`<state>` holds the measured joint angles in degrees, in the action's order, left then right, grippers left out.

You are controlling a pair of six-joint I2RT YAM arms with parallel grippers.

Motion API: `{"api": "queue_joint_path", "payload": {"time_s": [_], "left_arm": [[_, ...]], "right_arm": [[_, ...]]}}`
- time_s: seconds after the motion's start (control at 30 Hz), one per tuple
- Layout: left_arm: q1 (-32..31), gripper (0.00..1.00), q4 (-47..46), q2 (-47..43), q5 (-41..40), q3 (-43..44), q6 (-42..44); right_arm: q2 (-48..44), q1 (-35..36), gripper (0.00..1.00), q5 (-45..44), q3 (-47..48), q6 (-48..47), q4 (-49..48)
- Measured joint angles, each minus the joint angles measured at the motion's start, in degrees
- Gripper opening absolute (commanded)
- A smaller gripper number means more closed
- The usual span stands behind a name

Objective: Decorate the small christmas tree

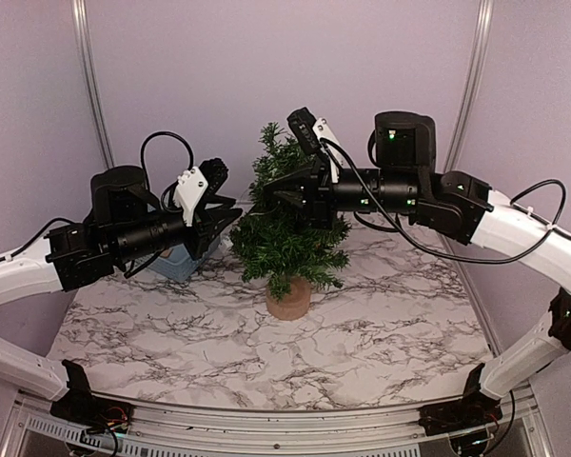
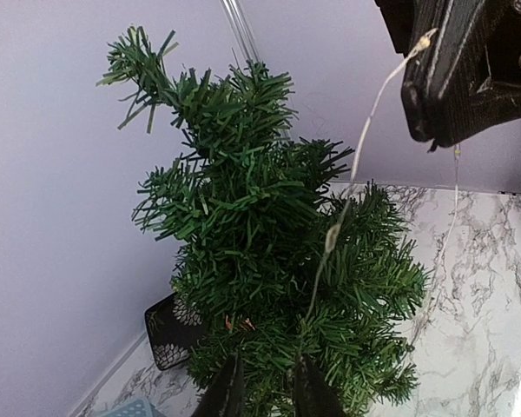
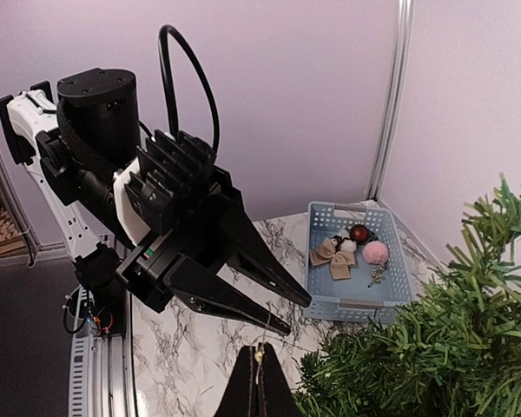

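Note:
The small christmas tree (image 1: 284,233), dark green on a tan stump (image 1: 288,298), stands mid-table. My right gripper (image 1: 272,195) is beside its upper branches, shut on a thin wire light string (image 3: 259,354). In the left wrist view the right gripper (image 2: 430,104) is at the top right, and the wire (image 2: 358,156) hangs from it down into the tree (image 2: 260,261). My left gripper (image 1: 230,221) is open at the tree's left. Its fingertips (image 2: 234,382) stand apart against the lower branches. The wire runs close to one of them. From the right wrist view the left gripper (image 3: 297,314) shows open.
A blue basket (image 3: 323,295) behind the left arm holds a tan bow (image 3: 333,254), a red ball (image 3: 359,233) and a pink pom-pom (image 3: 376,253). It also shows in the top view (image 1: 174,264). A black patterned box (image 2: 169,330) stands behind the tree by the wall.

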<state>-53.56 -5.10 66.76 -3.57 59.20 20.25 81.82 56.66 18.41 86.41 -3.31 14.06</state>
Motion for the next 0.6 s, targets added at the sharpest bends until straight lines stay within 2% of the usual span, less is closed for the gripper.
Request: {"api": "queue_joint_path", "payload": {"time_s": [0.43,0.6], "left_arm": [[0.87,0.1,-3.1,0.85,2.12,-3.02,-3.19],[1.07,0.02,-3.87,1.84,3.61,-3.17,-4.07]], "right_arm": [[-1.57,0.0,0.0,-0.52,0.04,-0.04,0.09],[-1.97,0.0,0.0,-0.63,0.04,-0.07,0.09]]}}
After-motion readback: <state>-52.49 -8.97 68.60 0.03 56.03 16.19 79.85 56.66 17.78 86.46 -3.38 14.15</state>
